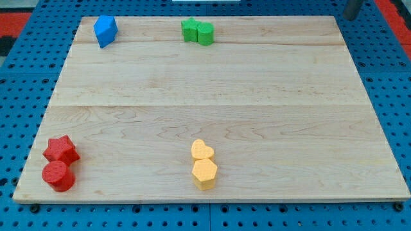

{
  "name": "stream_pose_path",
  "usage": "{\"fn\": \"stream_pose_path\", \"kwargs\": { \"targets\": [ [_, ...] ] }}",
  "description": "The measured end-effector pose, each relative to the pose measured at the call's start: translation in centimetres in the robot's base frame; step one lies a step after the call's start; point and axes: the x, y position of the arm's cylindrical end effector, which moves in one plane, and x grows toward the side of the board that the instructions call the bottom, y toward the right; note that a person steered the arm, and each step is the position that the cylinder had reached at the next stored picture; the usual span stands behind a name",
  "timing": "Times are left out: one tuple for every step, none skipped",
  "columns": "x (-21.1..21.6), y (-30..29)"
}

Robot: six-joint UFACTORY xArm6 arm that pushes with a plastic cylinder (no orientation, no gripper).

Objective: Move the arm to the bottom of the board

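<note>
**Board Layout and Tip Position**

My tip point(352, 15) shows only as a dark rod end at the view's top right corner, just off the edge of the wooden board point(212, 96), over the blue perforated base point(19, 70). It is well apart from every block. The rod carries no jaws, so there is no open or closed state to report.

**Blocks, counted: seven**

- Blue: one. The blue block point(105, 30), an angular shape, stands alone near the board's top left corner.
- Green: two. The green star-like block point(189, 29) and the green cylinder point(205, 33) touch each other at the board's top edge, left of centre. The first one's shape is hard to make out.
- Red: two. The red star point(61, 150) sits just above the red cylinder point(58, 175), touching it, near the bottom left corner.
- Yellow: two. The yellow heart point(202, 151) sits just above the yellow hexagon point(205, 172), touching it, at the bottom edge, near the middle.

**Obstructions**

The bottom of the board, the task's target zone, holds the red pair at the view's left and the yellow pair at the centre. The green pair is the nearest to the tip, well to its left along the top edge.
</note>
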Motion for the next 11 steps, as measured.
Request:
{"fn": "stream_pose_path", "kwargs": {
  "targets": [
    [3.3, -2.3],
    [6.9, -4.4],
    [11.8, -5.3],
    [15.8, -5.8],
    [17.5, -7.8],
    [23.1, -11.2],
    [31.0, -15.8],
    [35.6, -18.3],
    [39.9, -20.2],
    [42.3, -21.9],
    [42.3, -22.3]
  ]
}}
